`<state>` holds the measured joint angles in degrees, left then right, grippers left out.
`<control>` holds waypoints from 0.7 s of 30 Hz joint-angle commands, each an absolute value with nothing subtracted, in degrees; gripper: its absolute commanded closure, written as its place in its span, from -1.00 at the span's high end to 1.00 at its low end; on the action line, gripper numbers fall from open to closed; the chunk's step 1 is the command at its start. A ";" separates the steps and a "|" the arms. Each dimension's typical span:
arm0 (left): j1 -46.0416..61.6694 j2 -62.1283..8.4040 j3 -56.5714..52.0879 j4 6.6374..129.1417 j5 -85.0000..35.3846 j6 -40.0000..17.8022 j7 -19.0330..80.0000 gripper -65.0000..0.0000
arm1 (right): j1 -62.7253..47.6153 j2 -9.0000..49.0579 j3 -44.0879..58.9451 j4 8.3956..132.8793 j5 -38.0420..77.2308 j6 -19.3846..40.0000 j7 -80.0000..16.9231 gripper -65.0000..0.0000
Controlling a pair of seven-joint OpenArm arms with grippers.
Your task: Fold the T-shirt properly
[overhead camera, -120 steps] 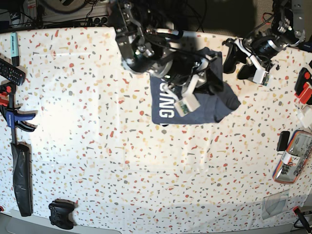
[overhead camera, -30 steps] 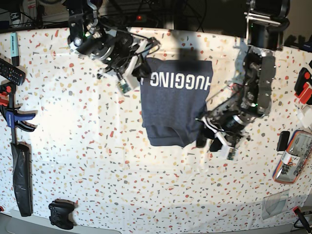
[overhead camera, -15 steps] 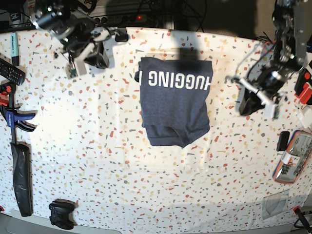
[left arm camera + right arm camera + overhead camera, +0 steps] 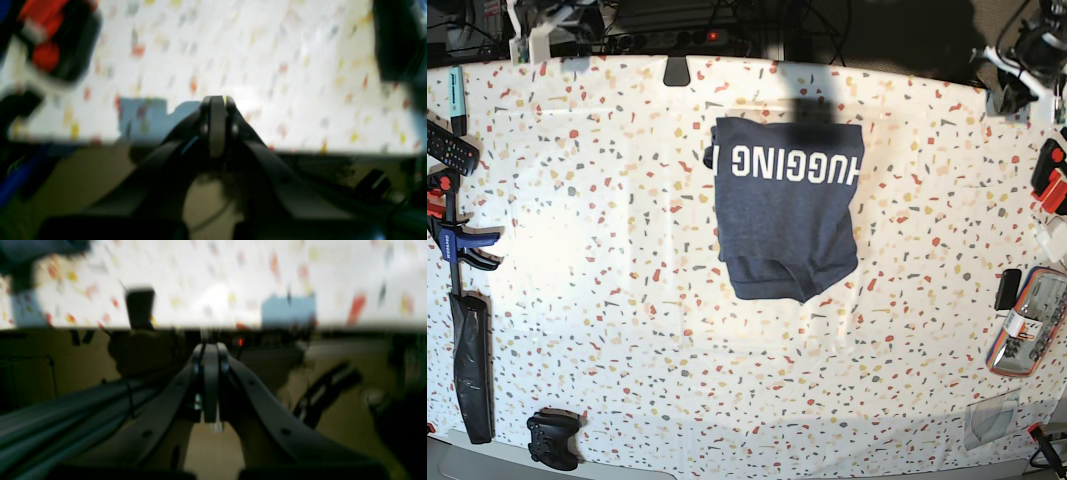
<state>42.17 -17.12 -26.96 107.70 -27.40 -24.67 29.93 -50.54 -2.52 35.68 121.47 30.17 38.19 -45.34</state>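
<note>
Near table [image 4: 607,330] far edge, centre: T-shirt [image 4: 789,215] folded, "HUGGING" up. Left gripper [image 4: 217,100] & right gripper [image 4: 209,348] off at far corners, jaws pressed together, empty.

The T-shirt [image 4: 788,205] lies folded on the worktop [image 4: 627,330], a little behind its middle. The left tool [image 4: 1012,85] is at the far right corner and the right tool [image 4: 547,20] at the far left corner, both well apart from it. A clamp [image 4: 452,245] lies along the left edge, and a game controller [image 4: 552,440] is near the front left corner.
</note>
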 commanded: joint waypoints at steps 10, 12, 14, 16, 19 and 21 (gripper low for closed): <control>52.66 -17.74 -27.81 108.73 -28.14 -25.06 32.36 -1.00 | -51.62 -6.52 39.38 121.99 30.22 40.00 -61.34 -1.00; 54.17 -16.86 -27.81 108.73 -28.03 -25.06 33.71 -1.00 | -51.62 -6.50 39.38 121.16 30.20 40.00 -63.57 -1.00; 55.44 -15.27 -27.81 108.68 -27.90 -25.08 35.81 -1.00 | -51.62 -6.50 39.38 119.11 30.20 40.00 -63.75 -1.00; 56.42 -13.43 -27.81 108.22 -26.94 -25.45 36.88 -1.00 | -51.59 -6.48 39.38 115.81 29.80 40.00 -63.75 -1.00; 56.97 -10.44 -27.81 105.93 -24.82 -28.18 36.64 -1.00 | -51.42 -5.32 39.35 108.99 28.97 40.00 -62.70 -1.00; 56.93 -8.91 -27.81 103.20 -23.97 -30.22 35.46 -1.00 | -51.27 -3.33 39.35 103.74 28.71 40.00 -60.93 -1.00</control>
